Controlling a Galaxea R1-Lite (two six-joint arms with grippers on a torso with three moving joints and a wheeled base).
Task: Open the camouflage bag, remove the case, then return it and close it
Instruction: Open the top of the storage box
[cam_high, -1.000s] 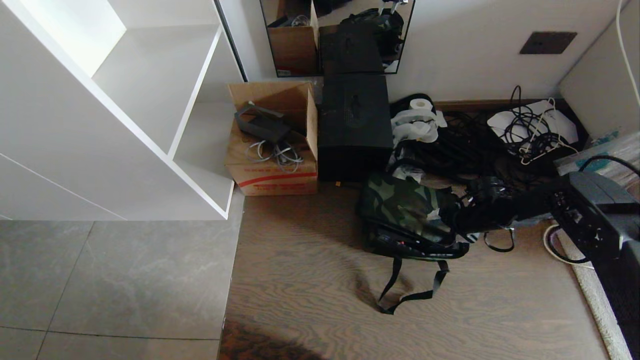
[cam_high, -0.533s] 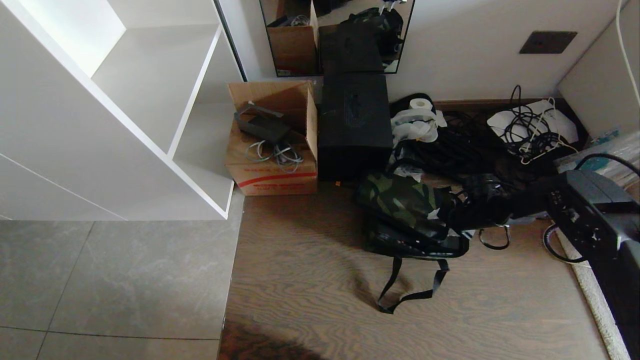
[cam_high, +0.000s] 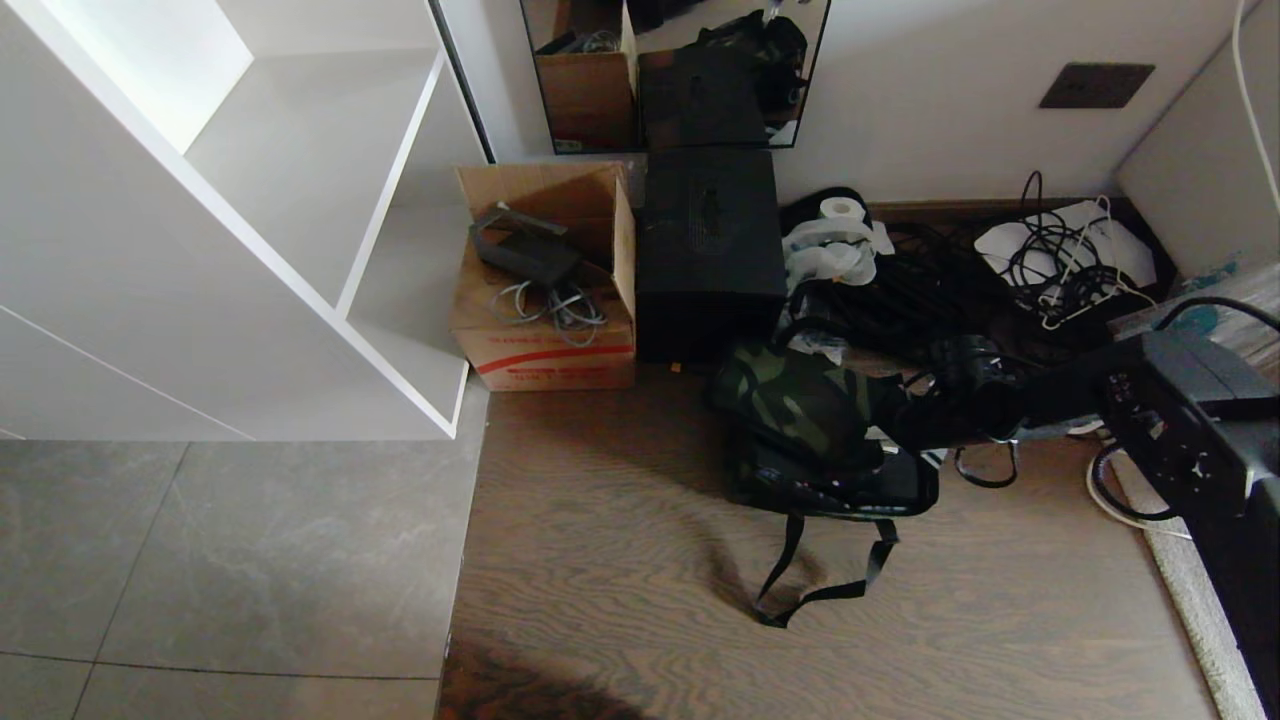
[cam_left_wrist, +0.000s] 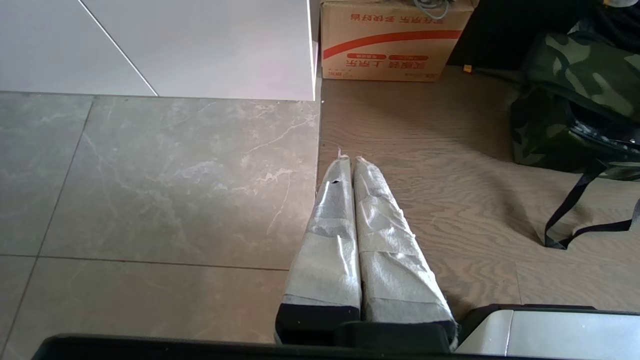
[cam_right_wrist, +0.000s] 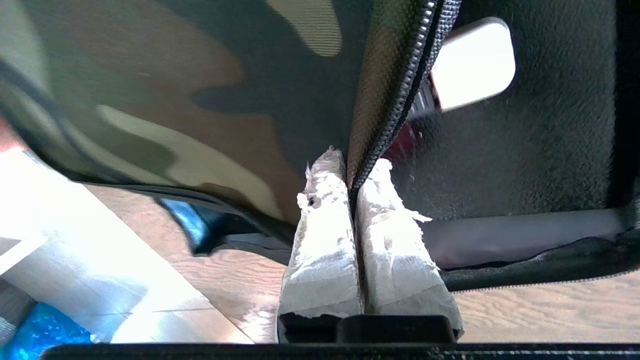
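Note:
The camouflage bag (cam_high: 800, 405) lies on the wooden floor, its black straps (cam_high: 820, 585) trailing toward me. My right gripper (cam_high: 888, 428) reaches in from the right and is shut on the bag's top flap at its black zipper edge (cam_right_wrist: 395, 100). One taped finger (cam_right_wrist: 322, 210) lies on the camouflage outside, the other against the inside. The flap stands lifted, and under it shows the black case (cam_right_wrist: 530, 130) with a bright end piece (cam_right_wrist: 472, 62) and a bit of red. My left gripper (cam_left_wrist: 352, 161) is shut and empty, parked over the floor left of the bag (cam_left_wrist: 575, 65).
A tall black box (cam_high: 710, 250) and a cardboard box (cam_high: 545, 290) stand behind the bag by the wall. A white shelf unit (cam_high: 300, 200) fills the left. Tangled cables (cam_high: 1060, 260) and paper rolls (cam_high: 840, 225) lie at the back right.
The right gripper has closed on the flap's zipper edge. It has risen slightly with the flap, widening the bag's opening. The left arm has not moved.

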